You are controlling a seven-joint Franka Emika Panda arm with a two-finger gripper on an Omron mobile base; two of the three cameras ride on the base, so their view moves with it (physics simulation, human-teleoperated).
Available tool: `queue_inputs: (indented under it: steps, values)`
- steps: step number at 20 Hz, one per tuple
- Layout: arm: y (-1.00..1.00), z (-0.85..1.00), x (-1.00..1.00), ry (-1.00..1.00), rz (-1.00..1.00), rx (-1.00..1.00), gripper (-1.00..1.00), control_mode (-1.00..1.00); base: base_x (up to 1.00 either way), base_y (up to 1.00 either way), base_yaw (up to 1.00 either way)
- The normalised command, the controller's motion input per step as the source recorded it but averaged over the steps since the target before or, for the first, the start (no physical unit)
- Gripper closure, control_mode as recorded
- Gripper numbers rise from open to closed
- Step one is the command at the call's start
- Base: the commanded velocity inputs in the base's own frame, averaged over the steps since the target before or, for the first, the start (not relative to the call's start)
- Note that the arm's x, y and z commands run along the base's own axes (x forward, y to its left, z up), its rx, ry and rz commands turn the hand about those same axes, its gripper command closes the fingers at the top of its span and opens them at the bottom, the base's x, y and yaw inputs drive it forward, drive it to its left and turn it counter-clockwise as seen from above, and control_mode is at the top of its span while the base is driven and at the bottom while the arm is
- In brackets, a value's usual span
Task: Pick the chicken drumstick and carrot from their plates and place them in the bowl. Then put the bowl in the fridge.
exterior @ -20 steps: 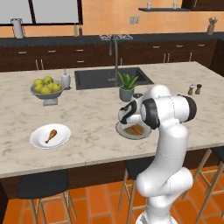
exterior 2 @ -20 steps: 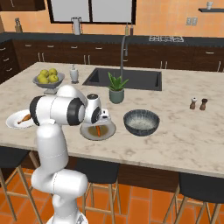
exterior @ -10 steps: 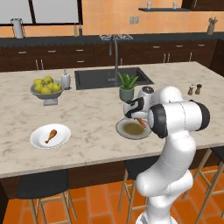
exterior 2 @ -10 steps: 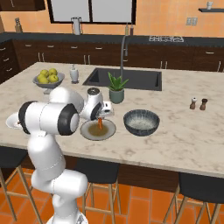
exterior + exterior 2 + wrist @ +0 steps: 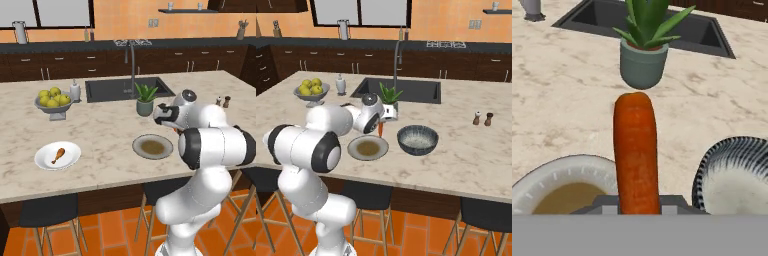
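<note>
My gripper (image 5: 380,122) is shut on the carrot (image 5: 380,130), an orange-red stick hanging point down above the counter between the grey-rimmed plate (image 5: 354,144) and the dark-grey bowl (image 5: 426,134). In the hand view the carrot (image 5: 635,150) stands upright between the fingertips (image 5: 673,202), with the plate's rim (image 5: 542,180) lower left and the bowl (image 5: 732,155) lower right. The chicken drumstick (image 5: 58,154) lies on the white plate (image 5: 44,162) at the left of the island. The brownish plate (image 5: 138,145) holds nothing. The fridge is out of view.
A potted plant (image 5: 643,60) stands just beyond the carrot, in front of the sink (image 5: 401,90). A footed fruit bowl (image 5: 52,102) and a small white bottle (image 5: 75,91) sit far left. Salt and pepper shakers (image 5: 482,118) stand far right. Stools line the island's near edge.
The gripper has lifted the carrot off the grey-rimmed plate and carried it towards the bowl. The arm's elbow has swung round with it. The drumstick has not moved.
</note>
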Motion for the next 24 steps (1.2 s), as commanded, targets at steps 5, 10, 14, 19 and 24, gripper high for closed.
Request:
queue_inputs:
  steps: [5,10,14,19,24]
  values:
    - [-0.97,0.09,0.16,0.04,-0.05,0.0,1.0,-1.0,0.0,0.0,0.0]
    - [-1.0,-0.02,0.18,0.1,-0.01,0.0,1.0,-1.0,0.0,0.0,0.0]
    - [-0.98,-0.23,0.12,0.16,0.0,-0.01,1.0,-1.0,0.0,0.0,0.0]
    - [-0.29,-0.67,0.07,0.12,0.0,-0.14,1.0,-1.0,0.0,0.0,0.0]
    - [0.08,-0.56,0.36,0.15,0.0,-0.13,1.0,-1.0,0.0,0.0,0.0]
